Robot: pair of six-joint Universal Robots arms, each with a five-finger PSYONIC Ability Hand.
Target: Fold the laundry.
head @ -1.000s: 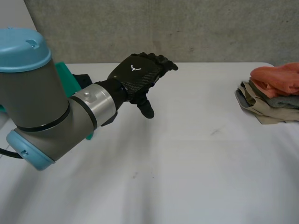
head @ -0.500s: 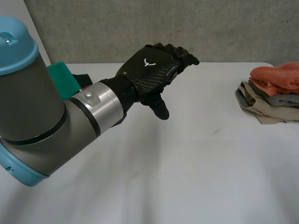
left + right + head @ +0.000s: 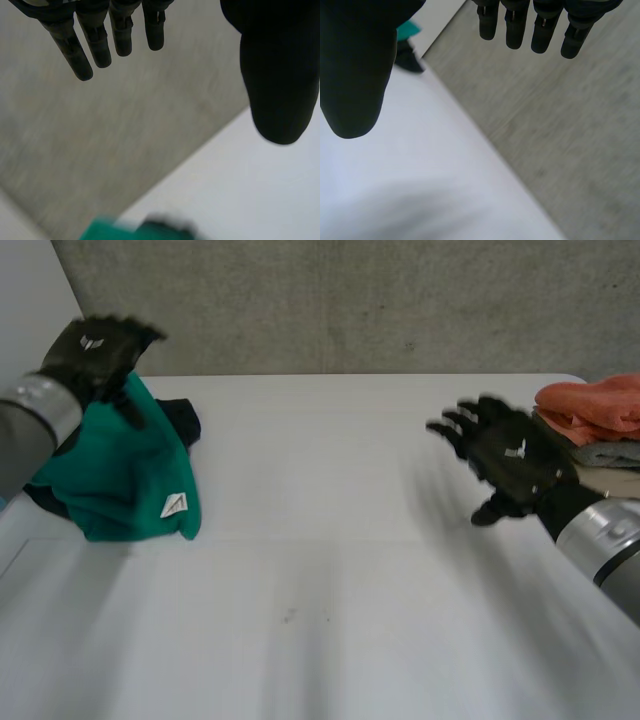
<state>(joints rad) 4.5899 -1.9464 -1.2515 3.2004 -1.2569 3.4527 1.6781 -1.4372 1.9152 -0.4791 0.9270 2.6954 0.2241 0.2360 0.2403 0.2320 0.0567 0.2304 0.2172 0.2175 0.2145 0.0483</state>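
Pulled left hand (image 3: 95,350) back upper left over the crumpled green garment (image 3: 130,480), brought right hand (image 3: 510,460) in mid right, both slack and empty, probably starting next fold.

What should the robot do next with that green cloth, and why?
Probably lower the left hand onto the crumpled green cloth and grasp it. That hand hovers open at the heap's far side, holding nothing; the cloth lies unfolded, and the table beside it gives room to spread it.
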